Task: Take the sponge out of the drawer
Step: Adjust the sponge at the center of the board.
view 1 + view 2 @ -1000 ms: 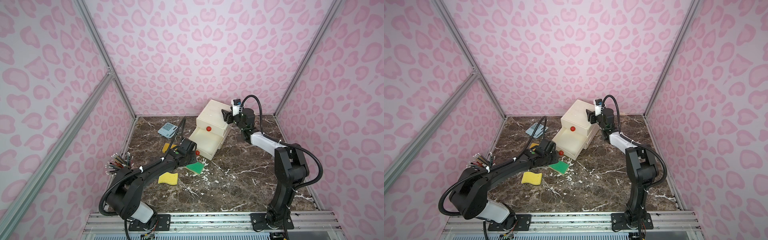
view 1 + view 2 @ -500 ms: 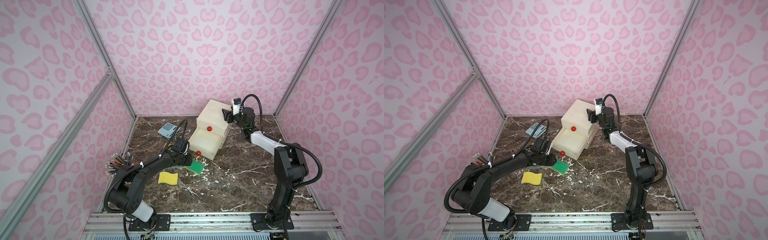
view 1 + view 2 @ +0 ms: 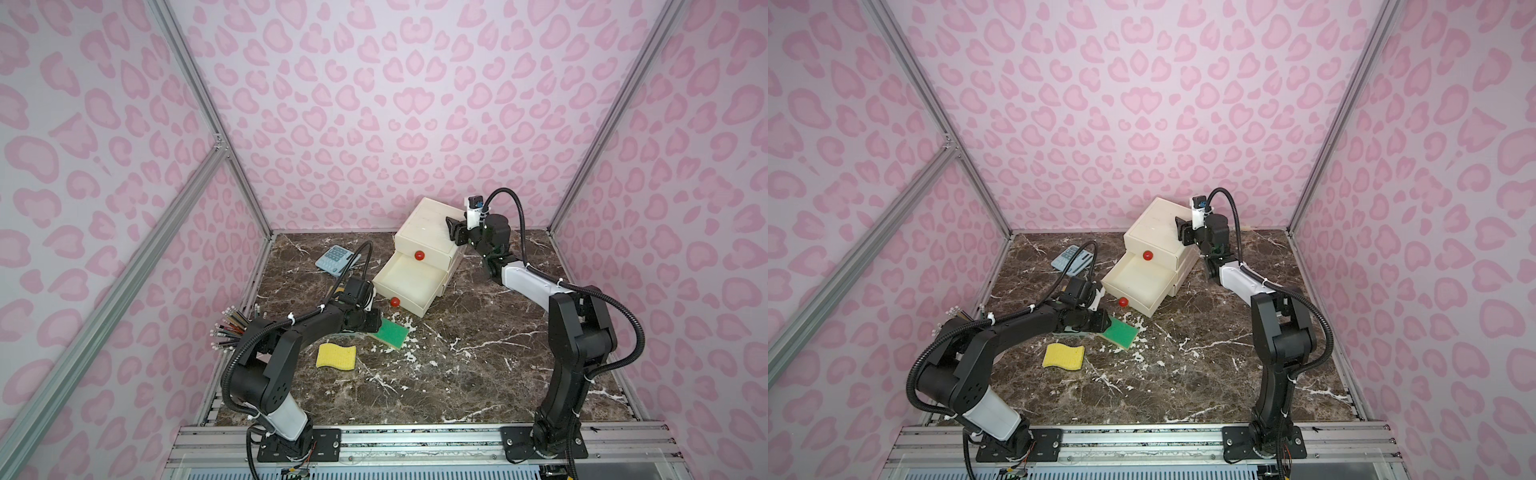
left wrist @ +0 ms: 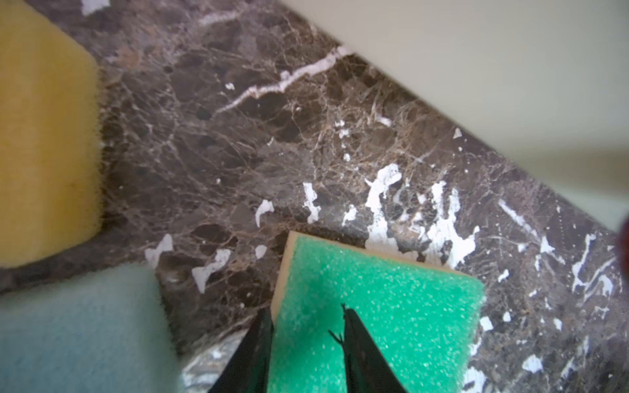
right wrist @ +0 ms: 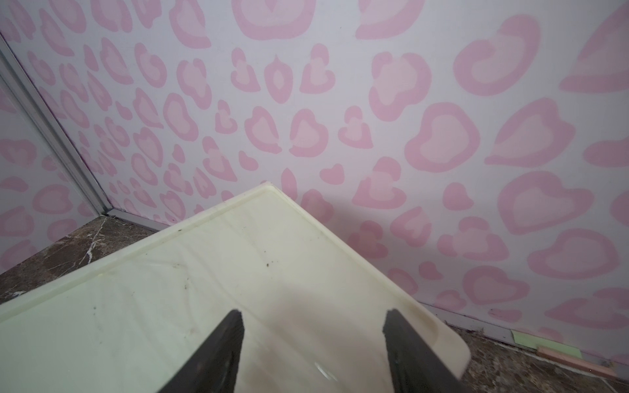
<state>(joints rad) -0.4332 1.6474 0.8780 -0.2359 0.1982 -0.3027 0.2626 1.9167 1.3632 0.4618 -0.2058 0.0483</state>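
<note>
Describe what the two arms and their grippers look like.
Both the left arm and right arm are black with one white link each. A black ribbed cable runs along each, held by white ties. The left gripper and right gripper have slim, black, tapering fingers.

The sponge (image 3: 394,333), a rectangle with a green scouring face turned up over a pale yellow base, is seen outside the drawer (image 3: 409,277), on the dark marble surface (image 3: 457,353) just in front of the drawer's red knob (image 3: 395,302). The cream drawer, the lower of two in its cabinet (image 3: 424,226), is pulled out, its interior exposed.
</note>
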